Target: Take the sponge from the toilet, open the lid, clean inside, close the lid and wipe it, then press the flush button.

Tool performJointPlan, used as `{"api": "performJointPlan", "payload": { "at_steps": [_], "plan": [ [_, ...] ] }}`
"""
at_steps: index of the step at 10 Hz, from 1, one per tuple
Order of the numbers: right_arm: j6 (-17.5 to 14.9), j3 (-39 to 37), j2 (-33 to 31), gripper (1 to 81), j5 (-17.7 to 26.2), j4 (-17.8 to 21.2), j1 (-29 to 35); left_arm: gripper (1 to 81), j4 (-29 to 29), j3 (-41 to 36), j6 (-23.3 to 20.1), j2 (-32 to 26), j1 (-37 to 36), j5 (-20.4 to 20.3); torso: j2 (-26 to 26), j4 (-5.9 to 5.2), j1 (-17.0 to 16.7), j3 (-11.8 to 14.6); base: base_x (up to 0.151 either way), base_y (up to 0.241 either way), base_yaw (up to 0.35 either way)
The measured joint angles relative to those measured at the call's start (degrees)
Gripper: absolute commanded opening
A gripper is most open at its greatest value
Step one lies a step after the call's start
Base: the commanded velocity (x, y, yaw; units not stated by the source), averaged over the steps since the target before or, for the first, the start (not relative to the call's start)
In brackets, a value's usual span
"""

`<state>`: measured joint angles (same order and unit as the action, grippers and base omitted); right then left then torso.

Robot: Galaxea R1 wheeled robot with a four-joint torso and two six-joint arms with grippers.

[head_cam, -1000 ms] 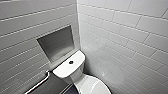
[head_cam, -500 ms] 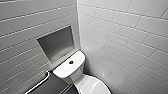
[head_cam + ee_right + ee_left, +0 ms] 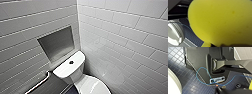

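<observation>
The white toilet (image 3: 75,75) stands in the corner, low in the head view. Its flat tank top (image 3: 67,67) carries the small dark flush button (image 3: 71,62). Below the tank, the glossy white lid (image 3: 93,86) lies down over the bowl. The bright yellow sponge (image 3: 220,21) looms very close in the right wrist view, and my right gripper (image 3: 218,45) is shut on it at its lower edge. In the left wrist view a sliver of yellow (image 3: 250,85) shows at the edge. My left gripper is shut and holds nothing that I can see.
White tiled walls meet just behind the tank, with a grey niche (image 3: 56,43) set in the left wall. A metal grab bar (image 3: 37,83) runs low on the left. Dark blue mosaic floor (image 3: 193,84) lies beside my own base, where a blue cable (image 3: 204,75) loops.
</observation>
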<state>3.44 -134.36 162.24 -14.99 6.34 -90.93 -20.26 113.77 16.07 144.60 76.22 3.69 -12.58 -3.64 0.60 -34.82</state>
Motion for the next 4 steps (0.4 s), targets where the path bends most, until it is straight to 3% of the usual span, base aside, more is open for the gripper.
{"api": "performJointPlan", "payload": {
  "at_steps": [4],
  "plan": [
    [0.0, -9.0, 4.7, 1.0, 0.0, 0.0, 0.0, 1.0, -2.1, 20.5, -0.2, 13.1, 3.0, -4.0, 0.0, 0.00, 0.0, 0.0, 0.000, 0.000, 0.000]
  ]
}}
